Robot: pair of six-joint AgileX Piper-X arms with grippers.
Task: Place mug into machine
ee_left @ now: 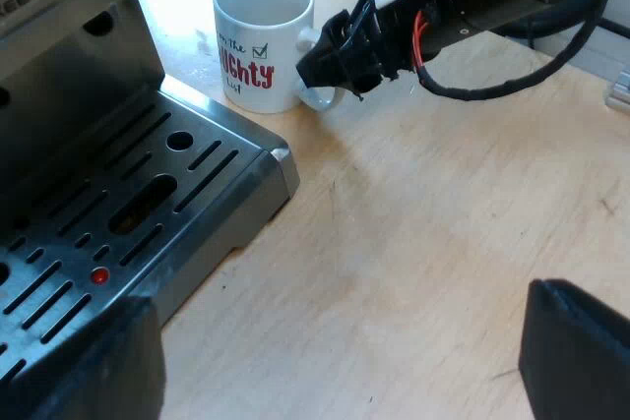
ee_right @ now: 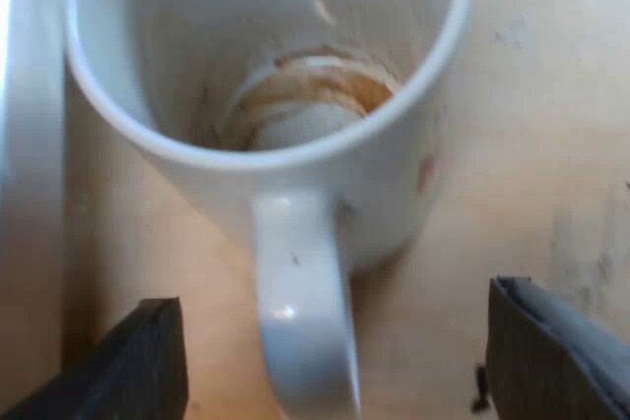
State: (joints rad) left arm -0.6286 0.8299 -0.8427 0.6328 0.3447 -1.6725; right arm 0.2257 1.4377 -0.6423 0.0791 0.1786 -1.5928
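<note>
Mug (ee_left: 261,41): white ceramic, upright on the wooden table (ee_left: 423,204), standing just beside the outer corner of the espresso machine's (ee_left: 59,56) drip tray (ee_left: 148,194), not on it. The outer wall carries printed lettering in red and black, only partly legible, with a small green ticked box above it. In the right wrist view the interior is soiled: a brown ring of dried coffee lies around the bottom, with fainter streaks up the inner wall. A small brownish mark shows on the outer wall near the handle (ee_right: 300,302). No chips or cracks can be made out.

Right gripper (ee_right: 335,341): at the mug's handle, which points straight toward it. Its fingers (ee_right: 148,361) stand wide apart, one on each side of the handle, clear of it and grasping nothing.

Left gripper (ee_left: 330,351): fingers spread wide, holding nothing, hanging over the bare table just off the drip tray's front edge, well apart from the mug.

Drip tray: slotted metal grate with a small red dot (ee_left: 99,275) among the slots.
</note>
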